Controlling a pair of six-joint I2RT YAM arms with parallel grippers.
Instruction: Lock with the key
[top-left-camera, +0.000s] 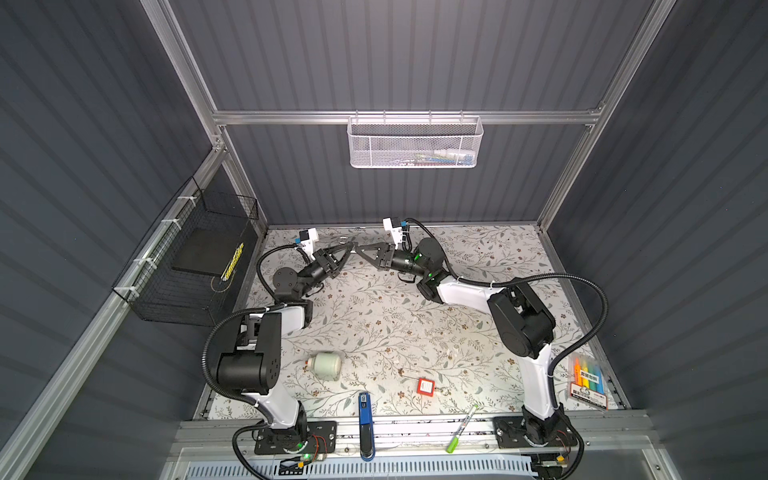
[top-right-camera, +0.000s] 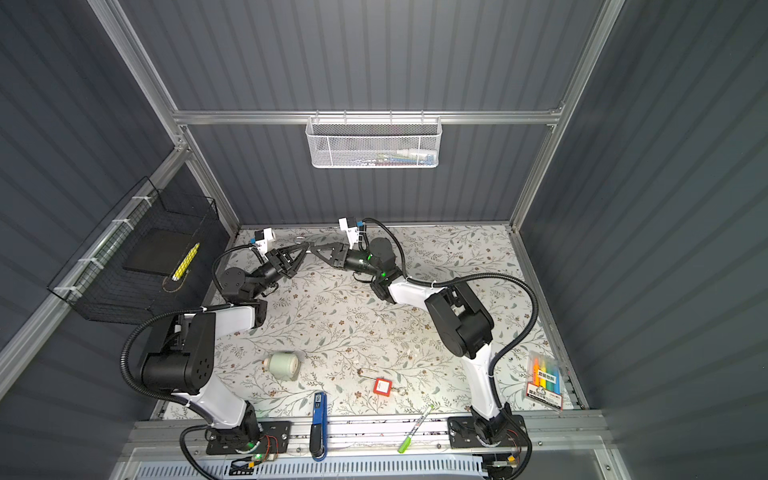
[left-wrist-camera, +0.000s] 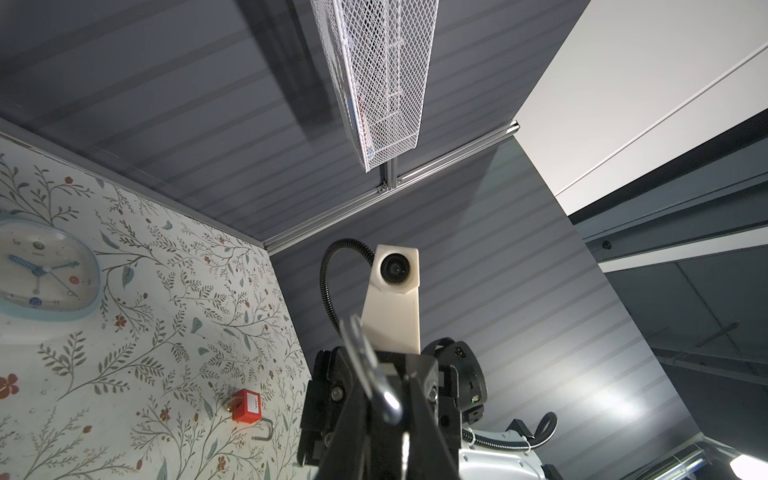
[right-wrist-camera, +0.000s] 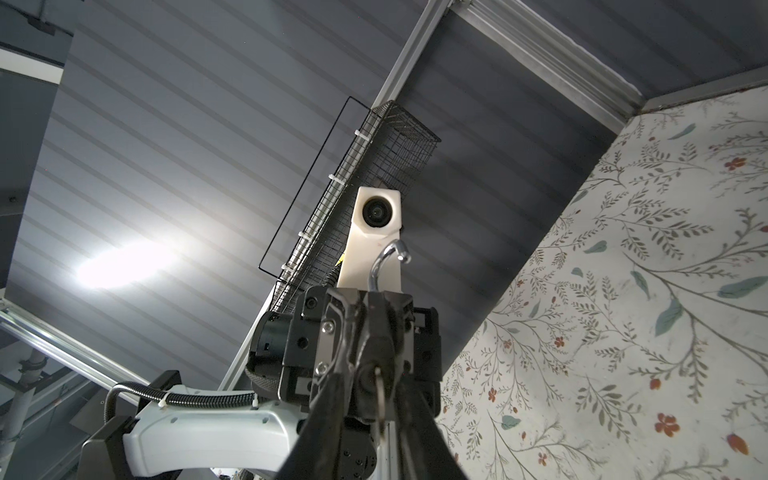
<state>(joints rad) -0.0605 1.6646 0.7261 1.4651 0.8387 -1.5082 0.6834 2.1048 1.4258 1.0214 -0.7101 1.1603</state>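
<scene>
upper middle of both top views: left gripper (top-left-camera: 350, 247) and right gripper (top-left-camera: 360, 249) tip to tip above the floral table (top-left-camera: 374, 320), near its far edge. left fingers (right-wrist-camera: 347, 309) closed on a silver metal piece (right-wrist-camera: 390, 257), hooked end standing out between them, mid-frame in the right wrist view; cannot tell whether this is the key. right fingers (right-wrist-camera: 320, 432) set close on either side of a thin wire loop (right-wrist-camera: 380, 390) at the low end of the same piece; cannot tell whether pressing on it or just short of contact. red padlock (top-left-camera: 425, 386) flat on the table at lower middle of both top views, well apart from both grippers, shackle (left-wrist-camera: 266, 430) out of the body and open. small ring (top-left-camera: 444, 390) just beside the padlock, on the side away from the shackle. pale clock (top-left-camera: 326, 365) lying left of the padlock.
</scene>
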